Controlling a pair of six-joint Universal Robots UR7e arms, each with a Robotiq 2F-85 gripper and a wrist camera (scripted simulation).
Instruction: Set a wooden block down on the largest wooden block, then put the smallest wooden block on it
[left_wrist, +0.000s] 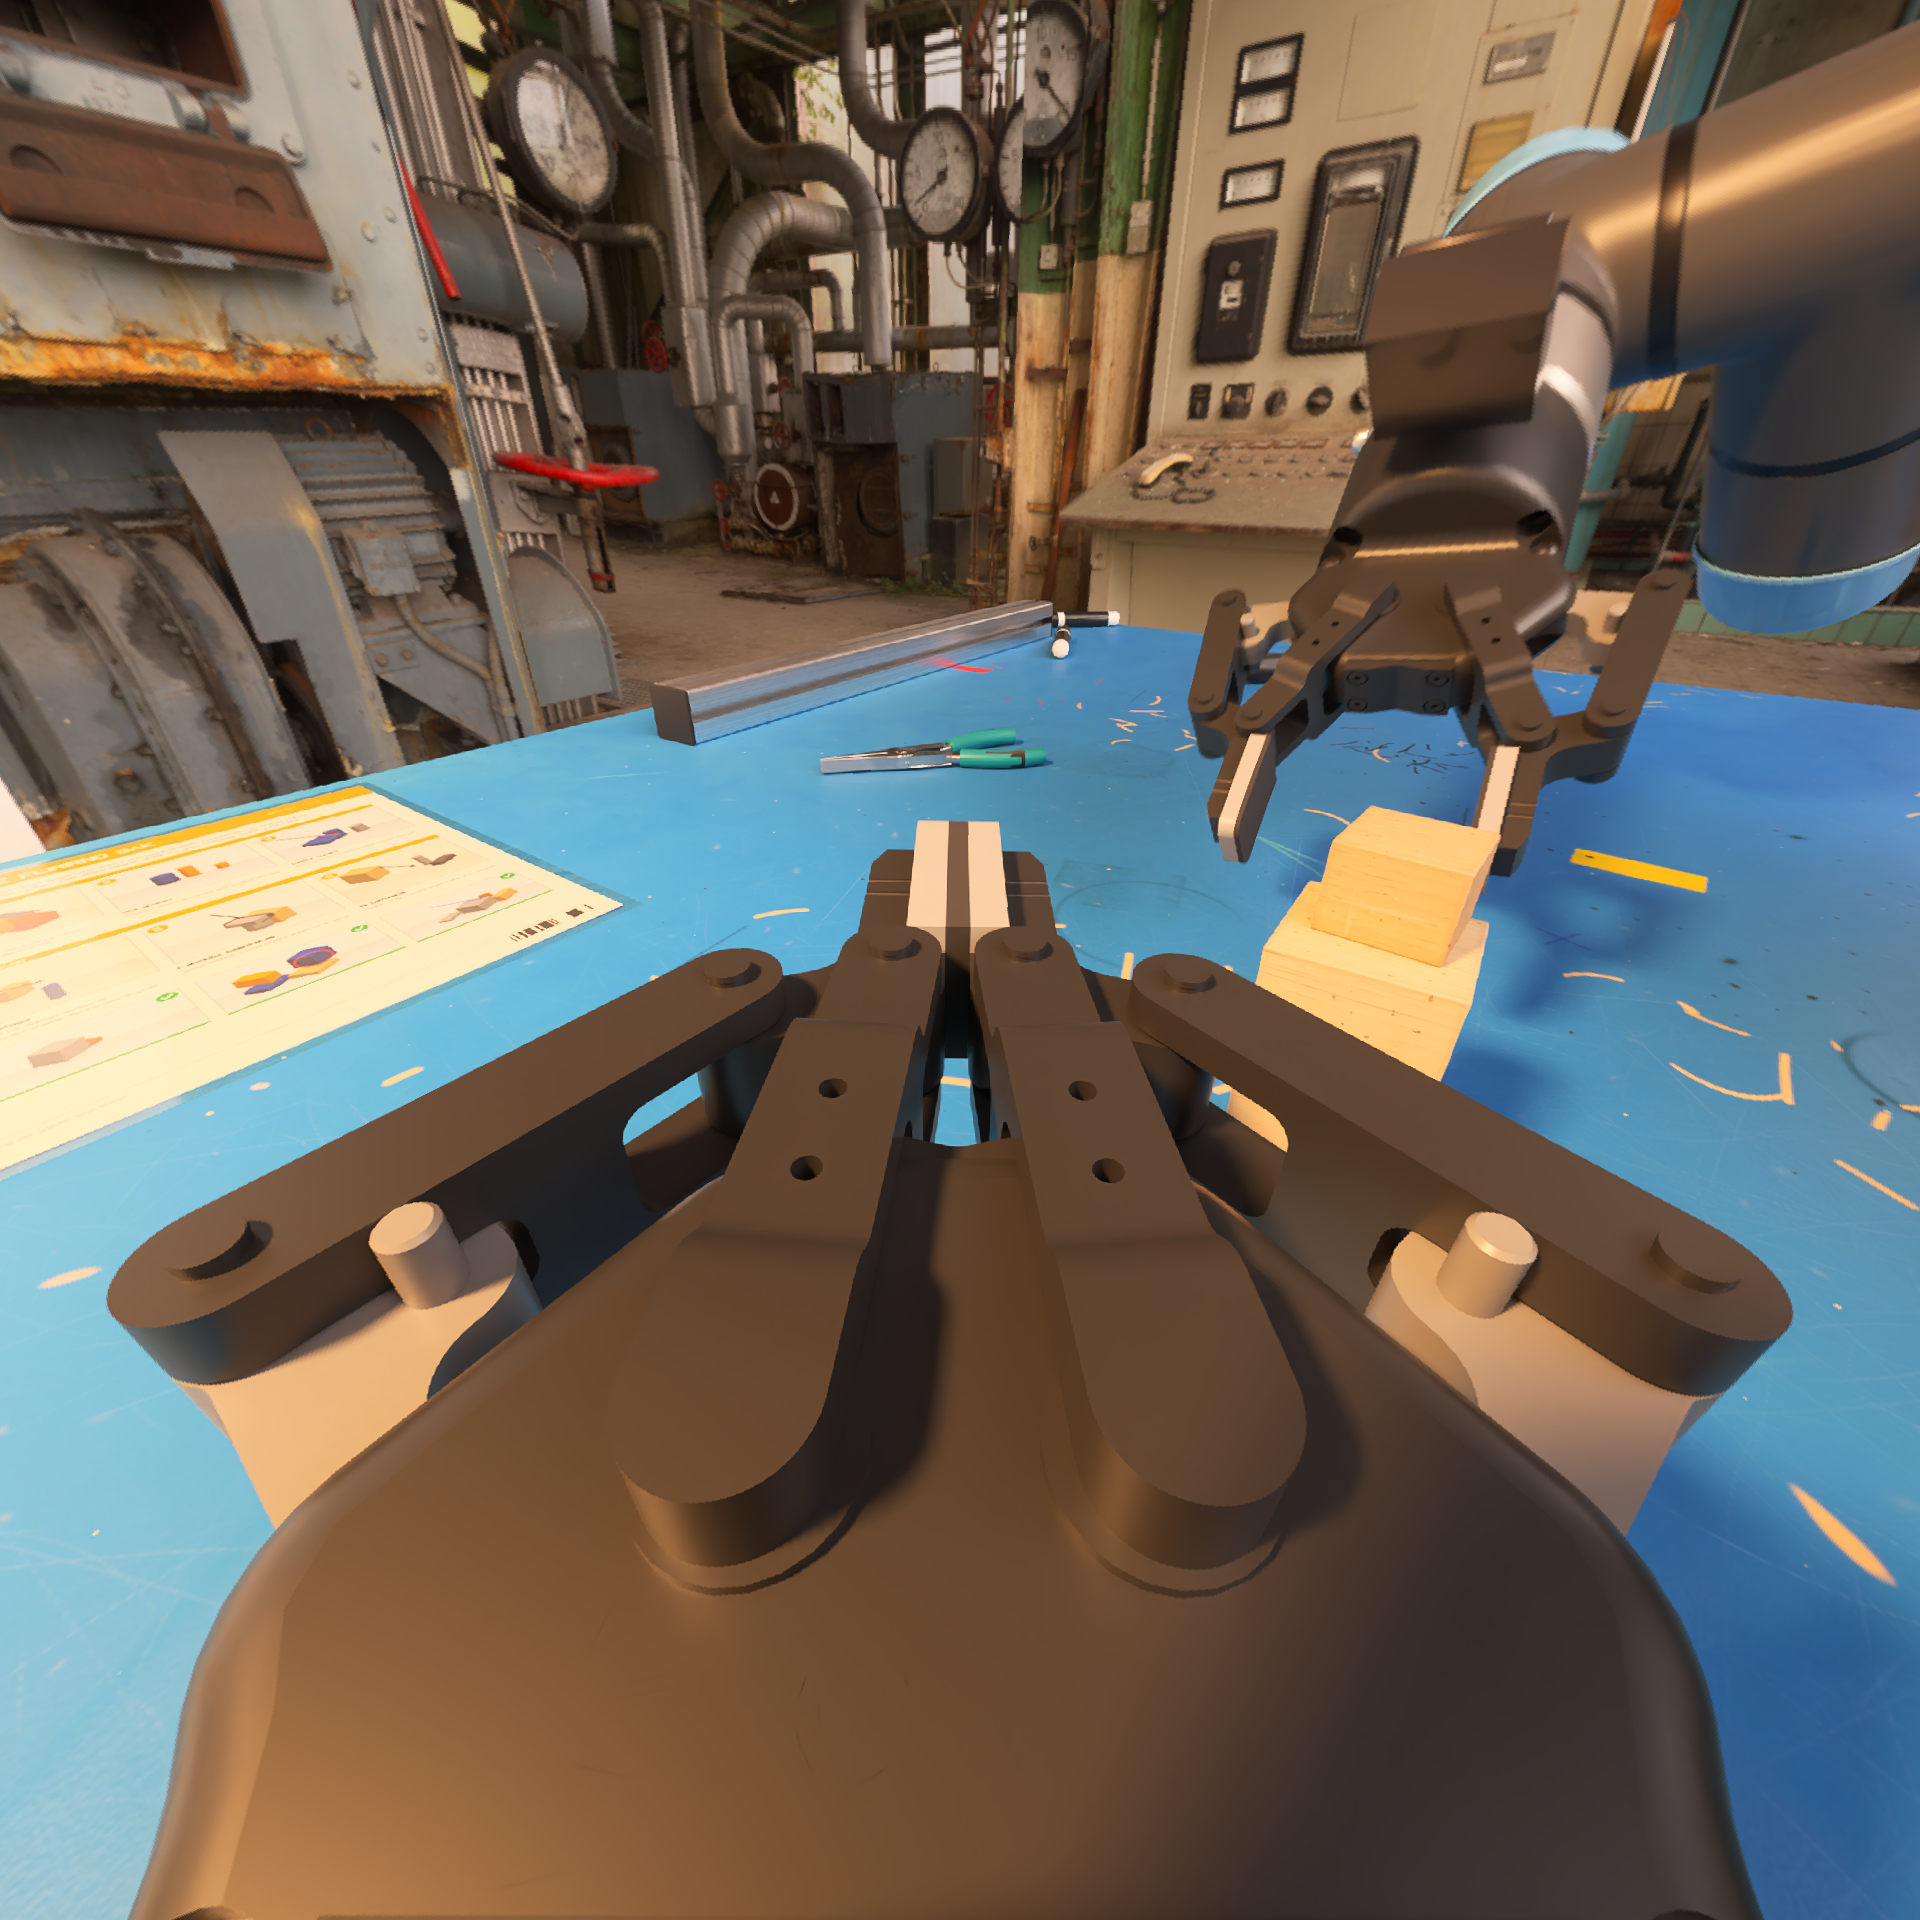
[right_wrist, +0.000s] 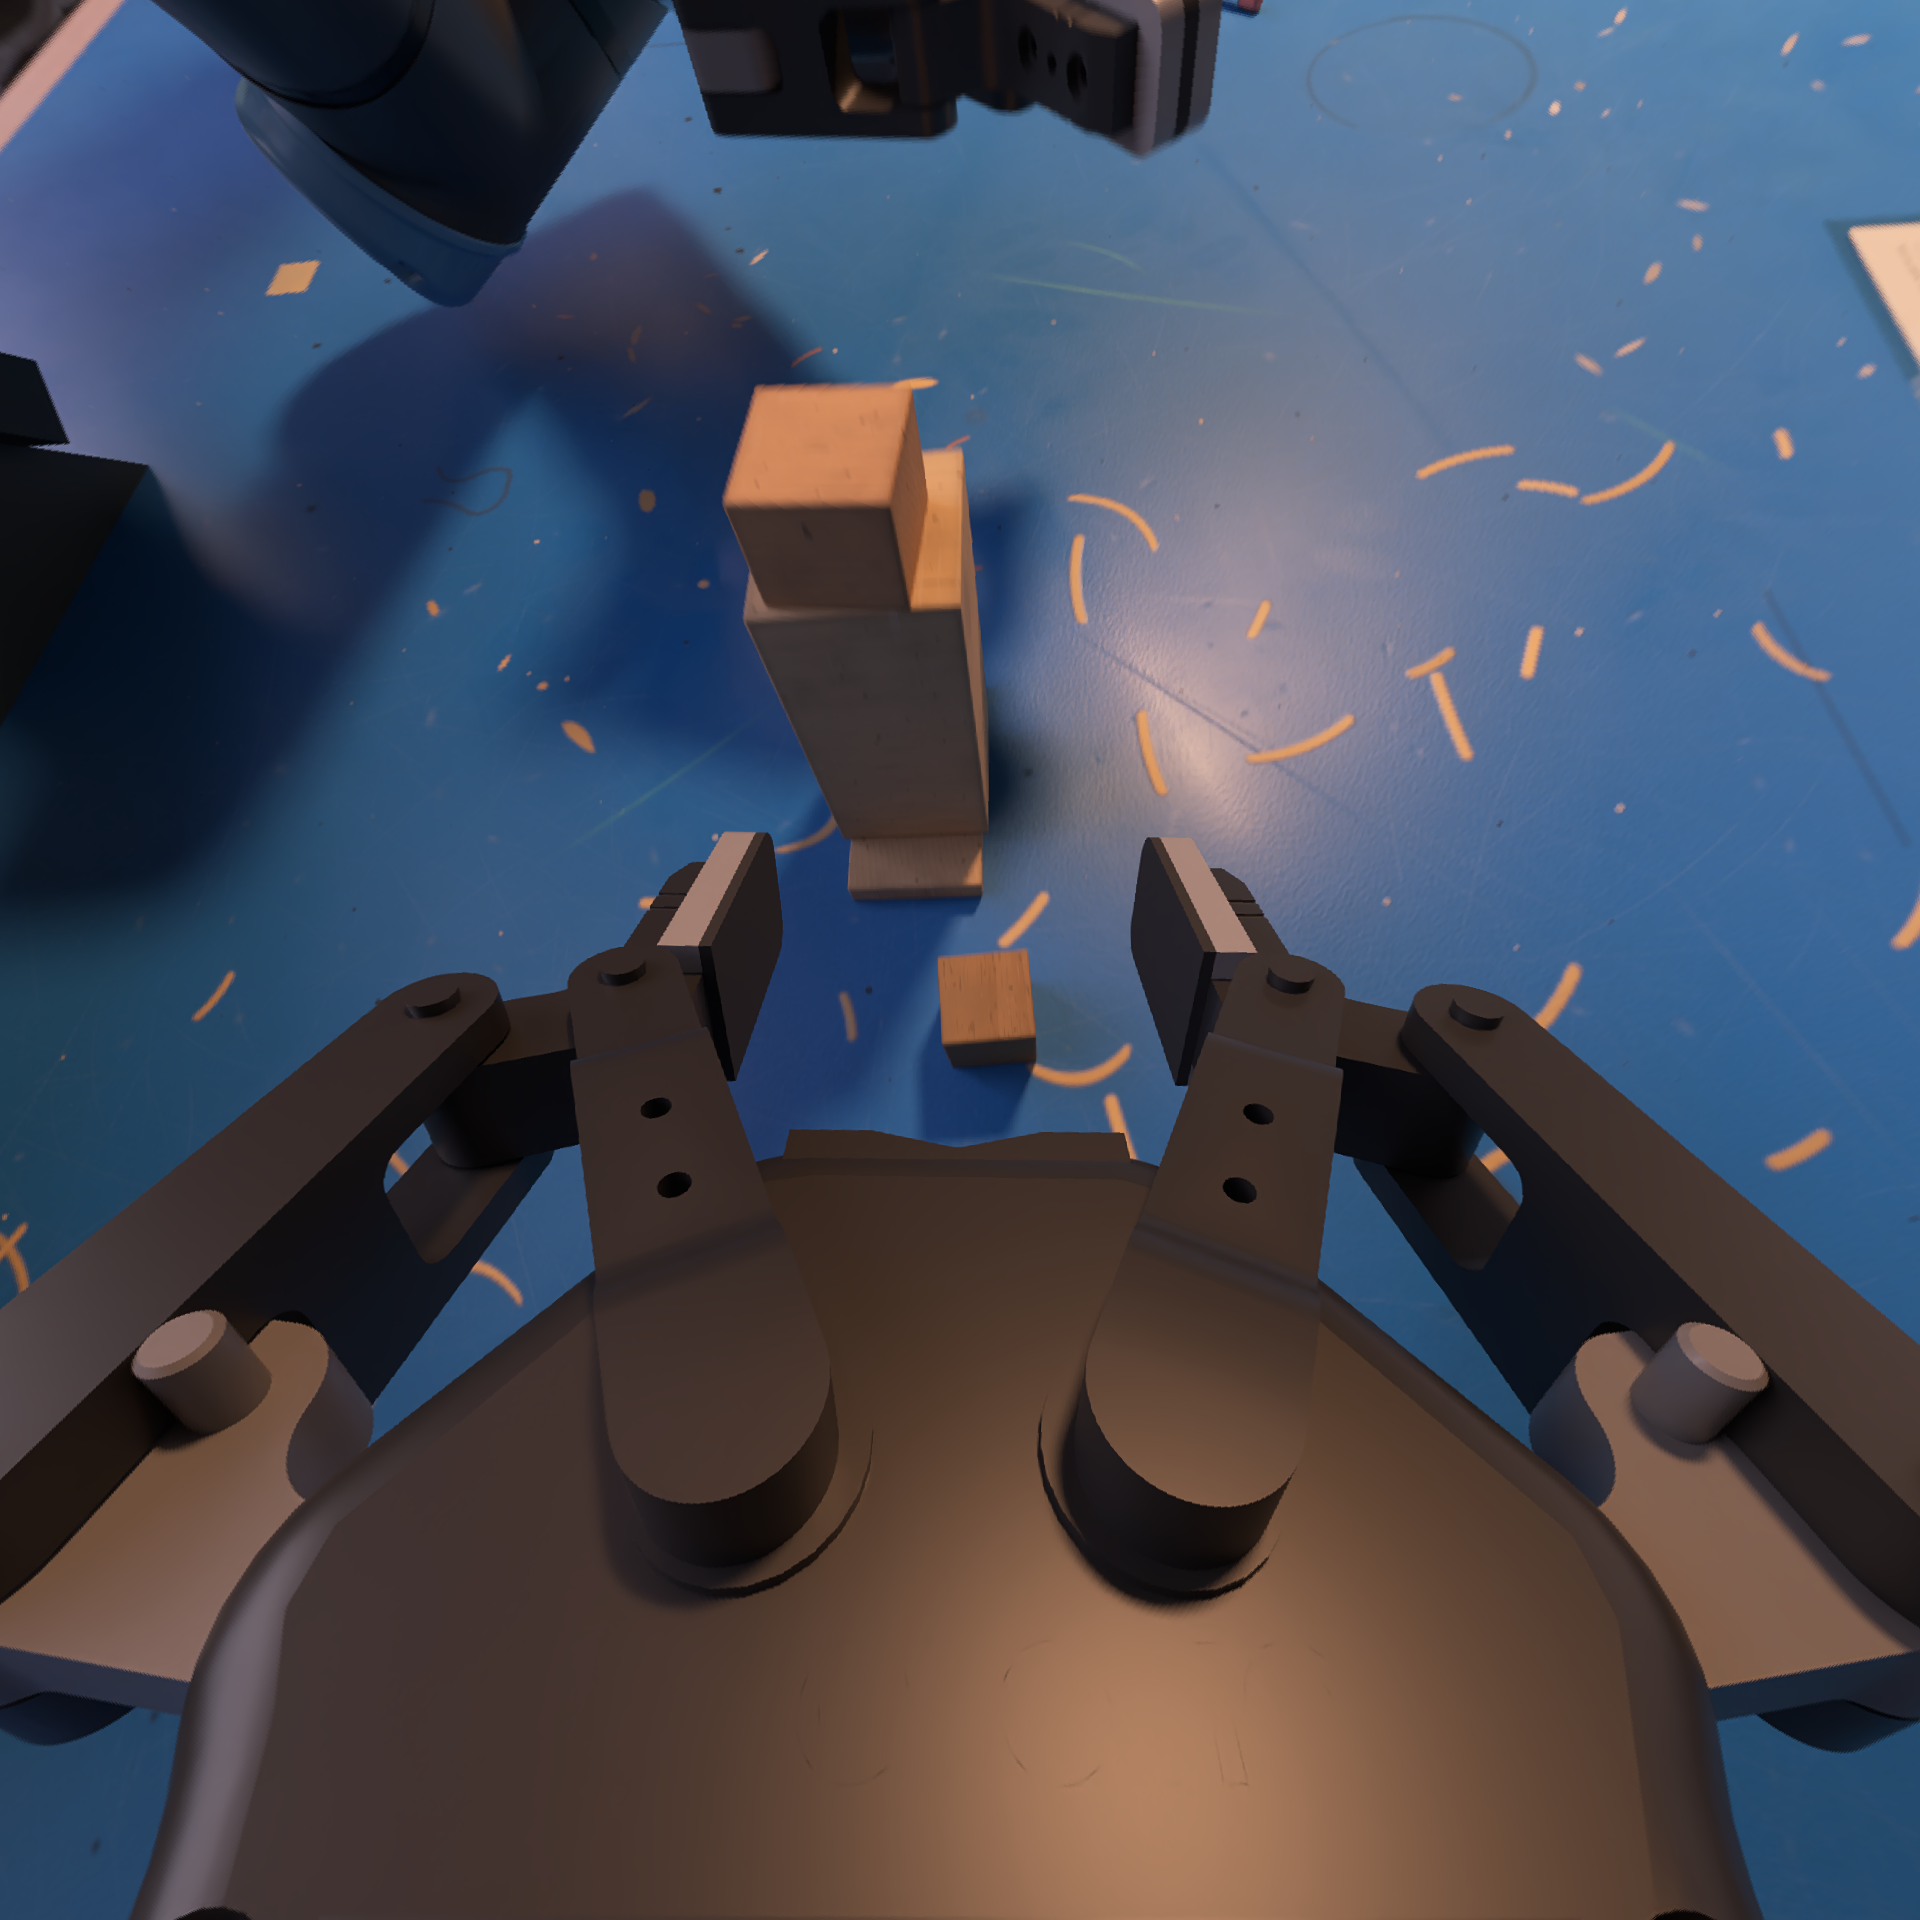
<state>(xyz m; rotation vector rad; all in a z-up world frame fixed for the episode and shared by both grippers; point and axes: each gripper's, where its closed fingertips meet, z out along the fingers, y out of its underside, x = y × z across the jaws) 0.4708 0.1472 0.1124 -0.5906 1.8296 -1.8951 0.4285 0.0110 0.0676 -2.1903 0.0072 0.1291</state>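
Observation:
A medium wooden block (left_wrist: 1397, 883) lies askew on the largest wooden block (left_wrist: 1361, 987) on the blue table. The right wrist view shows the same pair: medium block (right_wrist: 821, 488) on the large block (right_wrist: 873, 717). The smallest block (right_wrist: 985, 1003) lies on the table near the stack, seen between my right fingers. My right gripper (right_wrist: 956, 914) is open and empty; in the left wrist view it (left_wrist: 1371, 821) hovers just behind the stack. My left gripper (left_wrist: 956, 883) is shut and empty, left of the stack.
Teal-handled pliers (left_wrist: 935, 753), a metal bar (left_wrist: 852, 665) and a marker (left_wrist: 1070, 629) lie at the table's far side. An instruction sheet (left_wrist: 229, 935) lies at the left. A thin pale wooden piece (right_wrist: 914, 868) shows at the stack's foot.

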